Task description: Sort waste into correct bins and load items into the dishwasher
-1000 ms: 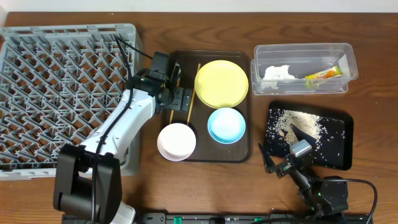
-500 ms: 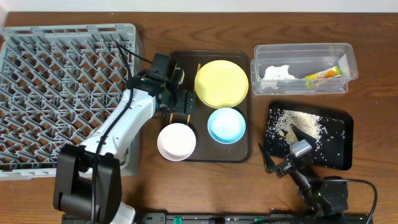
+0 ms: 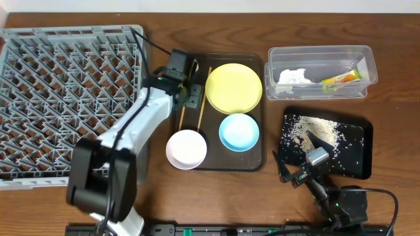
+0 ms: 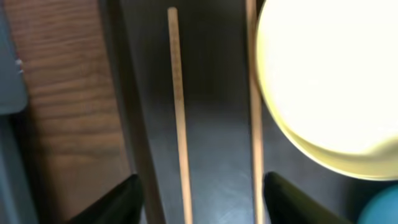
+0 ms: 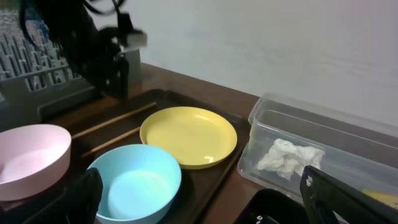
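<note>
Two wooden chopsticks (image 3: 199,109) lie lengthwise on the left part of the dark brown tray (image 3: 257,164). In the left wrist view the chopsticks (image 4: 179,112) sit between the fingers of my open left gripper (image 4: 205,200), which hovers over them (image 3: 188,97). The yellow plate (image 3: 233,88), blue bowl (image 3: 239,132) and white bowl (image 3: 186,149) sit on the same tray. The grey dish rack (image 3: 65,92) stands at the left. The napkin (image 3: 292,76) and wrapper (image 3: 341,78) lie in the clear tub (image 3: 274,55). Crumbs (image 3: 315,128) lie on the black tray (image 3: 365,149). My right gripper (image 3: 300,155) is open and empty.
The right wrist view shows the plate (image 5: 188,135), blue bowl (image 5: 134,186), white bowl (image 5: 28,162), the tub (image 5: 323,124) and my left arm (image 5: 106,56) by the rack (image 5: 37,68). The brown tray's raised rim (image 4: 134,124) runs just left of the chopsticks.
My left gripper has moved toward the far end of the brown tray and now lines up along the chopsticks. The chopsticks, dishes and right arm have not moved.
</note>
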